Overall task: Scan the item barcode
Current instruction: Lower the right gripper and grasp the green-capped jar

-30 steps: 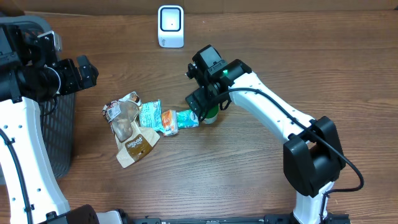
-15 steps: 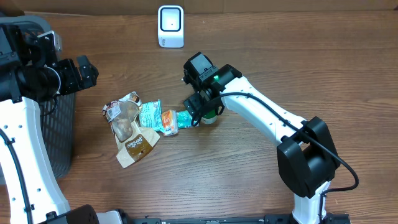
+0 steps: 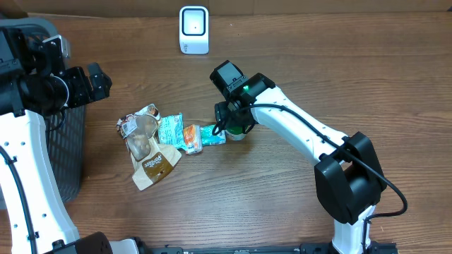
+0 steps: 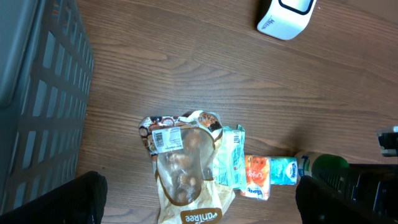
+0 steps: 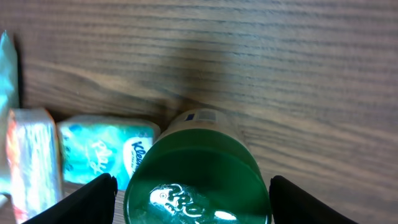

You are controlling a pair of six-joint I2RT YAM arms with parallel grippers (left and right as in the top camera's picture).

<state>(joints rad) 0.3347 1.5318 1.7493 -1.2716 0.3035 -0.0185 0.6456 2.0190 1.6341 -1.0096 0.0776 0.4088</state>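
The left arm holds the left pincer [image 3: 99, 80] high at the far left, jaws spread wide, while the right arm stretches toward the middle, the right pincer [image 5: 193, 186] pointing down, jaws parted.

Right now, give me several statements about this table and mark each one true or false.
1. The white box-shaped scanner stands apart from the items. True.
2. The green-capped bottle sits between the right hand's fingers. True.
3. The left hand holds the brown paper snack pouch. False: the left hand is open and empty, and the pouch lies on the wooden table.
4. The bottle lies on its side, far from other items. False: it stands upright beside the blue tissue pack.
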